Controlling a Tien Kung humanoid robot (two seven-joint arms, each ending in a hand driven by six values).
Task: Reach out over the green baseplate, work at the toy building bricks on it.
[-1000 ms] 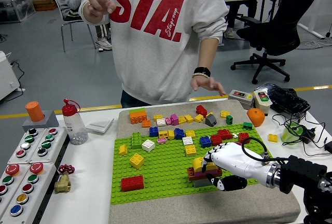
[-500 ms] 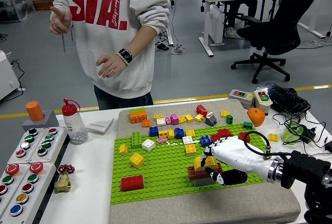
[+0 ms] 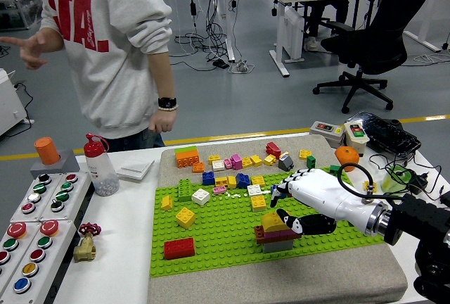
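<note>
A green baseplate [image 3: 225,237] lies on a grey mat in the middle of the table. Loose bricks stand on it: a red one [image 3: 179,248] at the front left, a yellow one [image 3: 185,217], a white one [image 3: 201,197], blue ones [image 3: 242,180]. A small stack [image 3: 275,233] of yellow, dark red and grey bricks stands at the front right. My right hand [image 3: 280,204], white with black fingertips, hovers just above and right of the stack. Its fingers are spread and hold nothing, with the thumb [image 3: 290,221] close over the stack's top. The left hand is out of sight.
More bricks, one of them orange [image 3: 187,157], lie on the mat behind the plate. A button panel [image 3: 35,226], a bottle [image 3: 98,167], an orange cup [image 3: 48,150] and a brass valve [image 3: 86,248] are on the left. An orange fruit [image 3: 346,157] and cables are on the right. A person [image 3: 105,51] stands far left.
My right hand has let go of the stack, lifted and drawn back to the right with its fingers spreading. The person has walked from the middle to the left.
</note>
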